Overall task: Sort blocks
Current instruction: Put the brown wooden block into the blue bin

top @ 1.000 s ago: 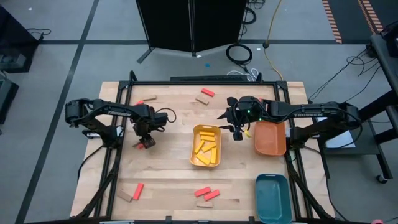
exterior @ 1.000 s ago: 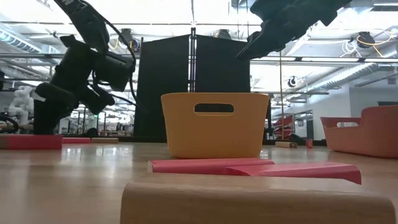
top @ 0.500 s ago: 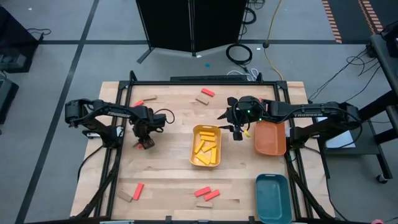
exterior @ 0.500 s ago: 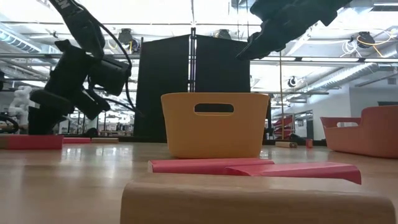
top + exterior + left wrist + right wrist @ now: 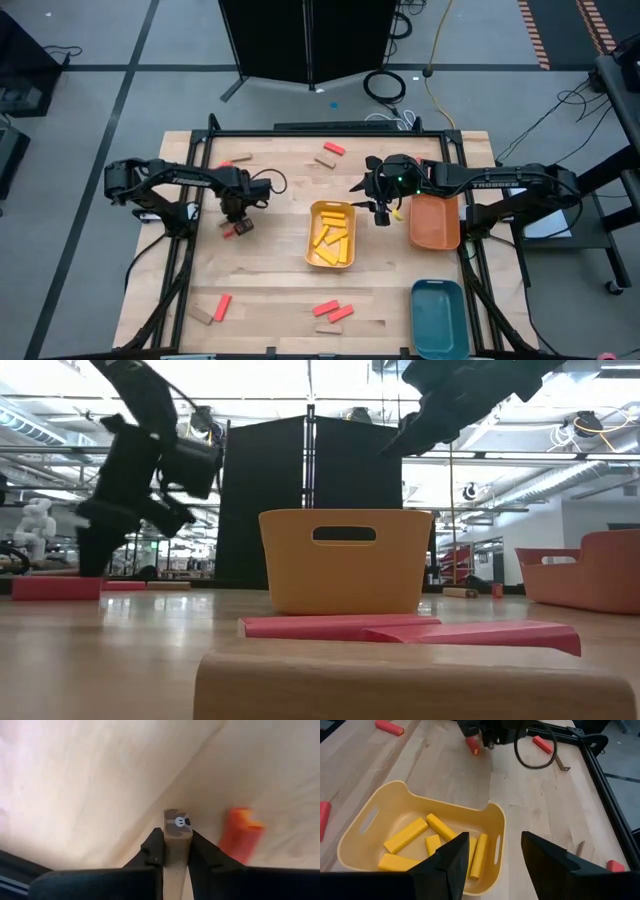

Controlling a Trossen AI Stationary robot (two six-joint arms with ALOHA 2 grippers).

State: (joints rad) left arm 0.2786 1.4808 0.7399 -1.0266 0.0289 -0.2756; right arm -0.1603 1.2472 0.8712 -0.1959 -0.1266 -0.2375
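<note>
Left fingers clamped on a tan block, right ones hanging open over the yellow tray

So on the left side of the table (image 5: 275,290) my left fingers (image 5: 174,851) are squeezed onto the sides of a tan block (image 5: 177,836), with a red block (image 5: 240,835) lying on the wood just beside it. Rest of the blocks are all over: a red and tan pair (image 5: 213,308) near the front left, two red ones (image 5: 333,311) at the front middle, another pair (image 5: 330,154) at the back. Yellow blocks (image 5: 435,842) are piled in the yellow tray (image 5: 331,234) mid-table. My right fingers (image 5: 492,862) hover spread apart by that tray's right edge, gripping nothing. Orange tray (image 5: 435,222) and teal tray (image 5: 438,317) sit far right.
</note>
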